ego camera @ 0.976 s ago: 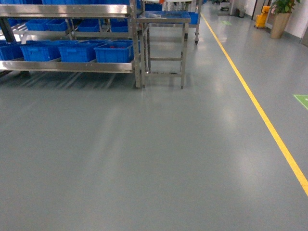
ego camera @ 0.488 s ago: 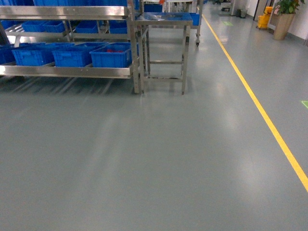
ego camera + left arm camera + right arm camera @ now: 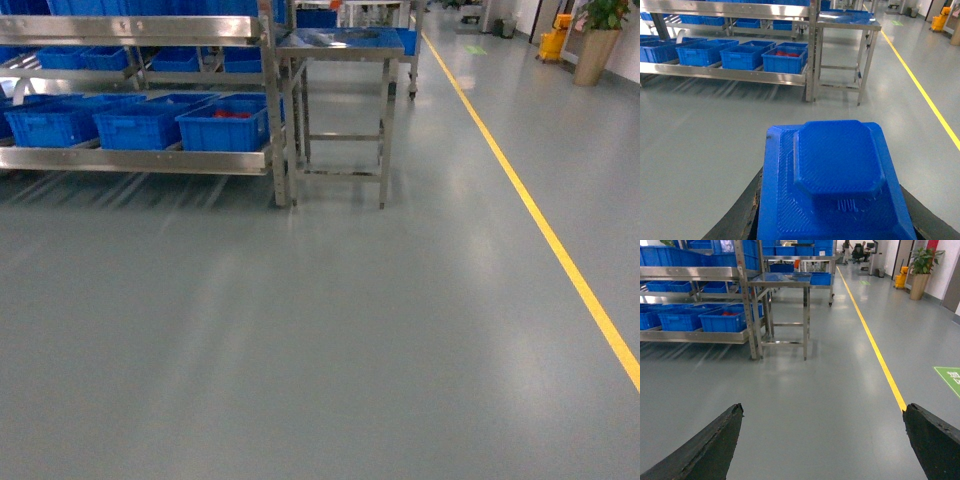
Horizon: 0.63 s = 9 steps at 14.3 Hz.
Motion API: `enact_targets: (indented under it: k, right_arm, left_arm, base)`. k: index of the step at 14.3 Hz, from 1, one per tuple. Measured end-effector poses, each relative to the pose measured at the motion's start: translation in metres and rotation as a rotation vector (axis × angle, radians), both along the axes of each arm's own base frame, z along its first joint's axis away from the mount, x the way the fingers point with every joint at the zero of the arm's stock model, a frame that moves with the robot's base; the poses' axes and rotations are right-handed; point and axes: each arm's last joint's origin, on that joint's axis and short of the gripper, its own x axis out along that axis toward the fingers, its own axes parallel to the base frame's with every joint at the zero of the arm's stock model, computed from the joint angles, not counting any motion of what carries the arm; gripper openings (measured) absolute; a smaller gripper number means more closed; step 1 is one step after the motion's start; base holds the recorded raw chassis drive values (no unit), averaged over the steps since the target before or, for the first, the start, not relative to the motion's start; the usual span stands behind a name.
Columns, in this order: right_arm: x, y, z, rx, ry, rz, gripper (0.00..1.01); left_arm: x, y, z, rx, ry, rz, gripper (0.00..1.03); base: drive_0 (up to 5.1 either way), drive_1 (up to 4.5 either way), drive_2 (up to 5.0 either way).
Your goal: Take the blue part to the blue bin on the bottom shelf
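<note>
The blue part, a boxy block with a raised octagonal top, fills the lower left wrist view. My left gripper is shut on it, a dark finger showing on each side. A row of blue bins stands on the bottom shelf at the far left of the head view. The rightmost bin holds red items. My right gripper hangs open above bare floor with nothing between its fingers. Neither gripper shows in the head view.
A square steel table stands right of the rack. A yellow floor line runs along the right. A potted plant and a yellow bucket stand far back right. Grey floor lies between me and the rack.
In the head view the rack and table have grown nearer and slid slightly left and down, so my base has rolled toward them.
</note>
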Motion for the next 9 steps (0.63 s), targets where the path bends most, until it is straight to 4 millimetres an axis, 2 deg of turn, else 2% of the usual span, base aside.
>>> enact_targets:
  k: [9]
  right_arm:
    - [0.0,0.0,-0.0003,0.0,0.003,0.0,0.98]
  left_arm:
    - [0.0,-0.0001,-0.0002,0.0,0.003,-0.002,0.43]
  base:
    - [0.1,4.25,-4.1]
